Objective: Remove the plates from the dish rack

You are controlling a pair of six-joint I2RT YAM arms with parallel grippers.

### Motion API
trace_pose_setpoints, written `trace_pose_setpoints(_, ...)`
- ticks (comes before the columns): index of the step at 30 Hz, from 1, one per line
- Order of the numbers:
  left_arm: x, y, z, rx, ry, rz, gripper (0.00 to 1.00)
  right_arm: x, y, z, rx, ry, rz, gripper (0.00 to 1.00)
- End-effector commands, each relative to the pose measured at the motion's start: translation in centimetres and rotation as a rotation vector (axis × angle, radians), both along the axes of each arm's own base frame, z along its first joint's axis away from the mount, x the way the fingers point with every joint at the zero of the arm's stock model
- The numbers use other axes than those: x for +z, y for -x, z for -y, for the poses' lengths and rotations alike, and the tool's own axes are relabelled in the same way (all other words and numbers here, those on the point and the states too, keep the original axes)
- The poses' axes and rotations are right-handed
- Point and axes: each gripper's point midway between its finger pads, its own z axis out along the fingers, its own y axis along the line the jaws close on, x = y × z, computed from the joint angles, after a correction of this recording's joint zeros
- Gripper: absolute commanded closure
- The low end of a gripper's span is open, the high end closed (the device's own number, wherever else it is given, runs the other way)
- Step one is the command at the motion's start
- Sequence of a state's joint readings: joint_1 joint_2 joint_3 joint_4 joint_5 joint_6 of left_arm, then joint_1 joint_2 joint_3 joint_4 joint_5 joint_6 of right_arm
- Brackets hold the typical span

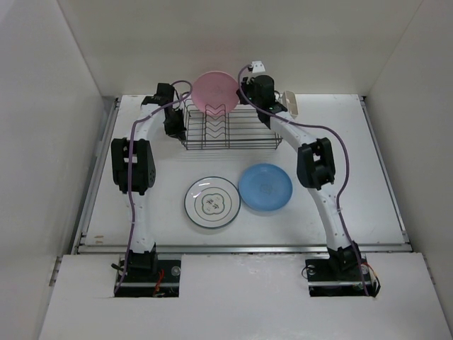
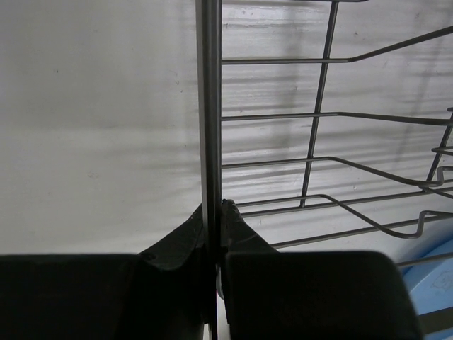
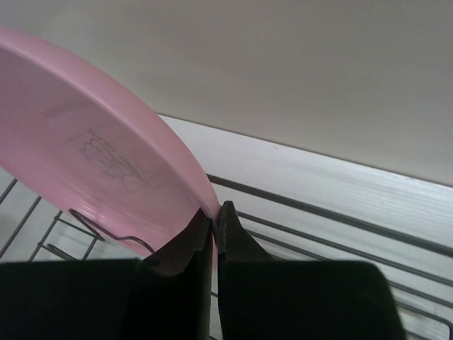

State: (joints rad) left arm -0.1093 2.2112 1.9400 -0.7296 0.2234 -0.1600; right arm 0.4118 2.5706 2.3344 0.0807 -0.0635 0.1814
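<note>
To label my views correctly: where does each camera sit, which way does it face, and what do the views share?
Top external: above and behind the bases, facing down at the table; left arm and right arm show.
Left wrist: on the left arm, facing along the left gripper, shut on a dish rack wire.
Right wrist: facing along the right gripper, shut on the pink plate.
Shared: all show the dish rack.

White table [image 1: 354,163] enclosed by plain white walls [image 1: 49,85].
</note>
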Motion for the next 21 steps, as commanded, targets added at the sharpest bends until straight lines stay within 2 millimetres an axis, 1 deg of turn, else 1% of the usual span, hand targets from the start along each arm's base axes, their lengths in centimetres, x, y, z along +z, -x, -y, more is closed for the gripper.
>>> trace_pose_setpoints(1, -0.5, 0.5, -0.4, 0.031, -0.011, -0.033, 1.0, 9.1, 1.0, -1.5, -0.002, -0.16, 0.131, 1.0)
trace_pose_setpoints(2, -0.5, 0.5, -0.4, 0.031, -0.011, -0.033, 1.0, 10.1, 0.8, -0.5, -0.031, -0.165, 0.146, 1.0)
trace_pose_setpoints(4, -0.3, 0.0, -0.3, 0.05, 0.0, -0.019, 1.0, 13.1, 0.9, 0.3, -0.056, -0.164, 0.221, 1.0)
trace_pose_setpoints(5, -0.2, 0.3, -0.3, 0.058, 0.003, -0.023, 1.0, 16.1, 1.4, 0.9, -0.073, -0.188, 0.269, 1.0)
trace_pose_setpoints(6, -0.2, 0.3, -0.3, 0.059, 0.003, -0.023, 1.0, 17.5, 1.8, 1.2, -0.082, -0.202, 0.297, 1.0)
trace_pose_setpoints(7, -0.2, 0.3, -0.3, 0.059, 0.003, -0.023, 1.0, 19.9, 2.3, 1.6, -0.089, -0.233, 0.357, 1.0)
trace_pose_setpoints(10, -0.2, 0.3, -0.3, 0.059, 0.003, -0.023, 1.0, 25.5, 4.1, 3.4, -0.135, -0.281, 0.466, 1.0)
trace_pose_setpoints(11, -0.3, 0.2, -0.5, 0.063, -0.006, -0.021, 1.0, 26.2, 4.4, 3.6, -0.136, -0.273, 0.484, 1.0)
trace_pose_setpoints(13, -0.3, 0.2, -0.5, 0.055, -0.01, -0.019, 1.0, 27.6, 5.4, 3.4, -0.099, -0.26, 0.512, 1.0)
trace_pose_setpoints(14, -0.3, 0.2, -0.7, 0.059, -0.02, -0.018, 1.0, 27.7, 5.7, 3.4, -0.091, -0.235, 0.522, 1.0)
trace_pose_setpoints(15, -0.3, 0.2, -0.7, 0.059, -0.02, -0.018, 1.0, 27.5, 6.1, 2.8, -0.074, -0.223, 0.519, 1.0)
trace_pose_setpoints(16, 0.1, 0.2, -0.7, 0.059, -0.019, -0.009, 1.0, 27.1, 6.4, 3.0, -0.075, -0.207, 0.508, 1.0)
trace_pose_setpoints(18, 0.1, 0.1, -0.8, 0.063, -0.027, -0.008, 1.0, 27.1, 6.7, 3.2, -0.077, -0.197, 0.518, 1.0)
trace_pose_setpoints(19, 0.1, 0.1, -0.8, 0.063, -0.027, -0.008, 1.0, 25.8, 6.2, 3.6, -0.105, -0.176, 0.498, 1.0)
trace_pose_setpoints(20, 0.1, 0.1, -0.8, 0.063, -0.027, -0.008, 1.0, 26.8, 6.5, 3.9, -0.116, -0.179, 0.521, 1.0)
trace_pose_setpoints(21, 0.1, 0.2, -0.7, 0.059, -0.017, -0.009, 1.0, 26.4, 6.4, 4.0, -0.119, -0.152, 0.523, 1.0)
